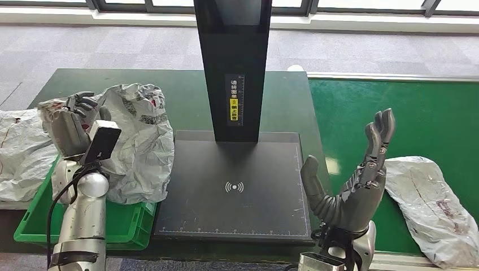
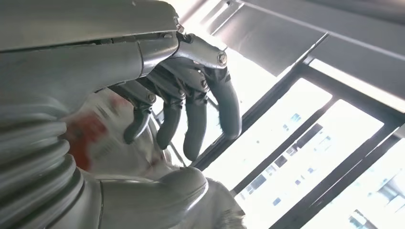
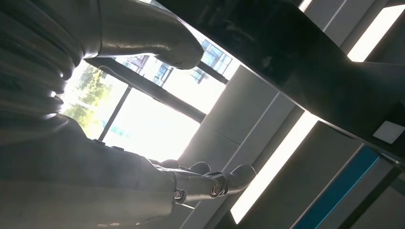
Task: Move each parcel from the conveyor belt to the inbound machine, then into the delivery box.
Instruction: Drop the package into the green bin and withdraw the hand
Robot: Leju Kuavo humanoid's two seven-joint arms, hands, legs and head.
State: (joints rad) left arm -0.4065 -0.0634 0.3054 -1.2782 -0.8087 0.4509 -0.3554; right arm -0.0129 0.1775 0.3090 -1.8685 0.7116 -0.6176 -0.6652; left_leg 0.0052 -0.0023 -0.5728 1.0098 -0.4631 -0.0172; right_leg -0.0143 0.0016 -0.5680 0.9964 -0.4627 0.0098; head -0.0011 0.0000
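Over the green delivery box, the left hand releases a grey parcel, while the right hand stands empty, fingers spread, beside another parcel on the conveyor belt.

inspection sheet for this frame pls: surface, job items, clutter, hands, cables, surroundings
Surface: dark inbound machine plate bare; green conveyor belt on the right.
Job's things: grey parcel being released into green delivery box; second parcel lying on the belt.
Clutter: another grey bag at far left.
Hands: left hand opens, releasing the parcel; right hand open, raised, empty.
Cables: black cable along left forearm.
Surroundings: grey carpet, windows behind.
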